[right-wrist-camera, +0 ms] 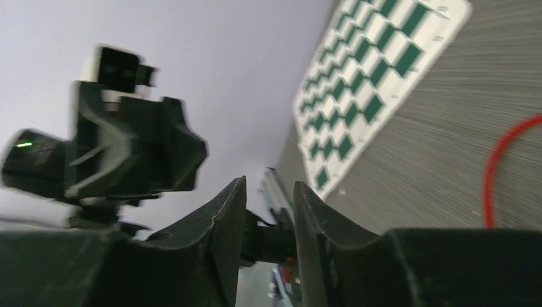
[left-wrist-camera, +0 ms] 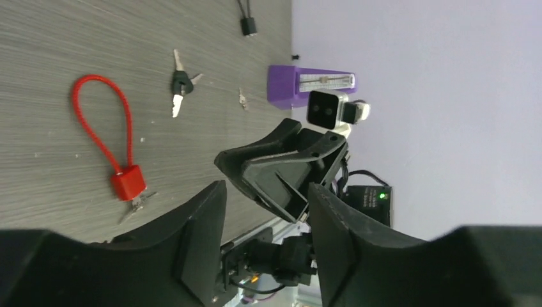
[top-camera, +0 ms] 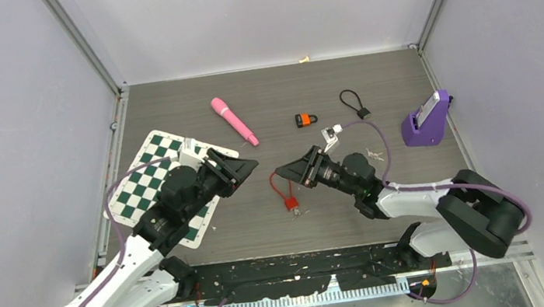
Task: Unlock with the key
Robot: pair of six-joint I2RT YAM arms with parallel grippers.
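Note:
A red padlock point(top-camera: 290, 202) with a red cable loop point(left-wrist-camera: 96, 121) lies on the dark table between my two arms. A silver key point(left-wrist-camera: 136, 204) sticks out of the red padlock's point(left-wrist-camera: 127, 183) base. My left gripper point(top-camera: 245, 168) hovers to the lock's upper left, open, with nothing between its fingers point(left-wrist-camera: 208, 217). My right gripper point(top-camera: 285, 172) faces it from the right, just above the lock, its jaws apart and empty. In the right wrist view only a piece of the red cable point(right-wrist-camera: 502, 160) shows beyond the right gripper point(right-wrist-camera: 270, 185).
Loose black-headed keys point(left-wrist-camera: 180, 84) lie beyond the red lock. An orange-and-black padlock point(top-camera: 306, 119), a black cable lock point(top-camera: 354, 103) and a pink stick point(top-camera: 233, 120) lie farther back. A purple box point(top-camera: 428, 120) stands right, a green checkered mat point(top-camera: 148, 181) lies left.

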